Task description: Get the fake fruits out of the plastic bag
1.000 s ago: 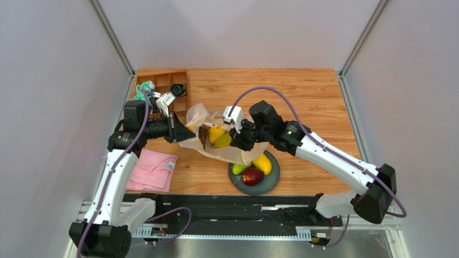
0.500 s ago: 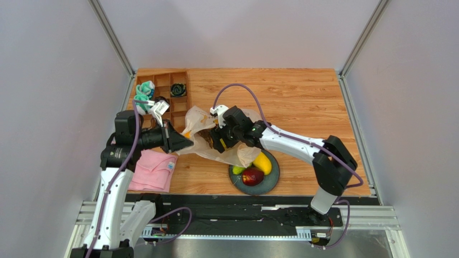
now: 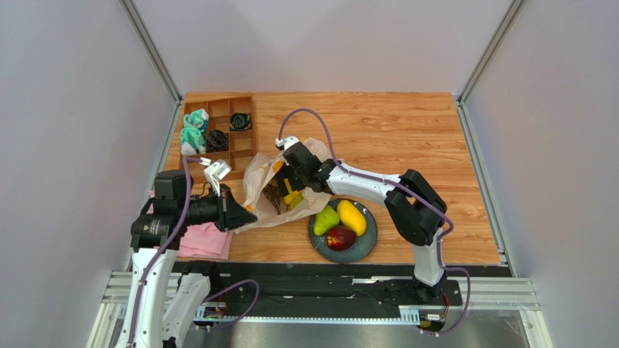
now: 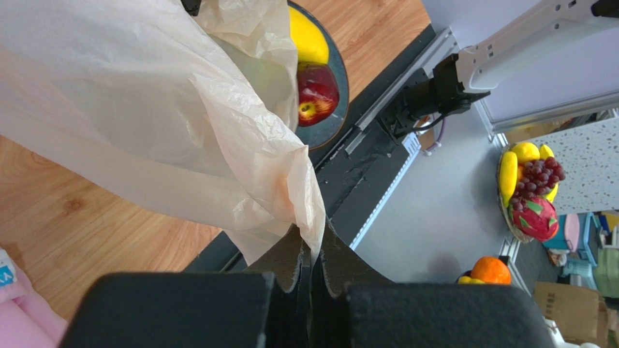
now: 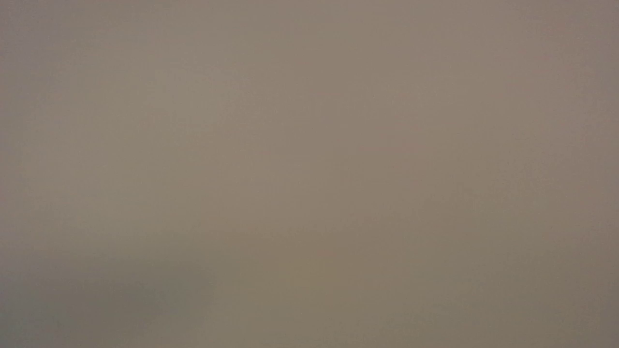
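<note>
Right pincer (image 3: 289, 185) inside plastic bag (image 3: 256, 190), fingertips hidden, wrist view blank

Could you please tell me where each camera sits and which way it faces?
Top external: above, behind the bases, facing down at the table; left arm, right arm show.
Left wrist: looks past its own fingers, shut on the plastic bag, toward the plate.
Right wrist: blank grey-brown; facing unclear, no fingers visible.
Shared by top and left wrist: bag, plate, red apple.

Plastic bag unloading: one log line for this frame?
left gripper: shut on plastic bag edge | right gripper: at bag mouth, open, how wide unclear | plate: pear, mango, apple | right wrist view: blank
</note>
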### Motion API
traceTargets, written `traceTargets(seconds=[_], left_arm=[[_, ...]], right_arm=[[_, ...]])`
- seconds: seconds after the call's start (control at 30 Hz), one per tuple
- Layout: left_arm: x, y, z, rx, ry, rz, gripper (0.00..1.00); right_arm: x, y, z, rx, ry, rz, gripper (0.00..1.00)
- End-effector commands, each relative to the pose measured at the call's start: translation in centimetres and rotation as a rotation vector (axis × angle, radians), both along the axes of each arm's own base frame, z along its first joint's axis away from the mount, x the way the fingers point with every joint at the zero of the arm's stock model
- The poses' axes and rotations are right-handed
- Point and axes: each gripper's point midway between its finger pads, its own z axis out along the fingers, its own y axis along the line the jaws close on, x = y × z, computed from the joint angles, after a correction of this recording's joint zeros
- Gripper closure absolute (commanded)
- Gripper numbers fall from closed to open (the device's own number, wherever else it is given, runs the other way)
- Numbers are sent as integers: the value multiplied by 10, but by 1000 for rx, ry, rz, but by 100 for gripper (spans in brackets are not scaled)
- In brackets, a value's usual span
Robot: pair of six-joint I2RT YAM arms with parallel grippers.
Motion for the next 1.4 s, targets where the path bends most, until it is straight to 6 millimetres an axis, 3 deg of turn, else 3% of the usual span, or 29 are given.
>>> traceTargets(seconds=[0.0, 0.13, 0.2, 0.23, 0.27, 0.33, 0.37, 0.43, 0.5, 0.6, 0.7, 0.77, 0.9, 1.0, 1.13, 1.27, 1.37], left_arm=[[8, -1, -3, -10, -2, 0, 100], [9, -1, -3, -15, 7, -2, 100], [12, -1, -2, -14, 8, 2, 100], [15, -1, -2, -12, -2, 4, 100], [16, -1, -2, -14, -5, 4, 100], [23, -1, -1, -14, -16, 11, 100], [25, -1, 0, -15, -16, 12, 100], [32, -1, 1, -12, -25, 20, 100], [36, -2, 0, -25, 4, 27, 100], [46, -4, 1, -53, 16, 33, 100], [58, -5, 5, -64, 1, 44, 100], [68, -5, 7, -61, -9, 51, 100], [79, -4, 13, -53, -26, 61, 100], [86, -2, 16, -40, -39, 74, 100], [91, -3, 16, -46, -41, 80, 100], [93, -2, 14, -38, -35, 80, 100], [94, -1, 11, -31, -30, 85, 100]], right_arm=[[30, 4, -4, -11, -64, -78, 13], [32, 3, -14, -28, -39, -103, 12], [28, 3, -15, -25, -25, -94, 17], [26, 3, -13, -21, -23, -83, 26], [22, 5, -9, -7, -17, -57, 44], [20, 8, 4, 9, -42, 0, 57], [16, 12, 27, 49, -62, 32, 65], [15, 11, 52, 80, -97, 45, 66], [7, 15, 90, 146, -132, 105, 66], [-18, 23, 133, 246, -139, 236, 68], [-45, 28, 154, 322, -128, 373, 70], [-62, 30, 154, 325, -113, 467, 77], [-73, 24, 156, 307, -135, 531, 81], [-81, 16, 173, 295, -192, 599, 84], [-88, 4, 209, 326, -285, 613, 85], [-109, -9, 262, 395, -382, 689, 86], [-122, -19, 282, 408, -431, 731, 86]])
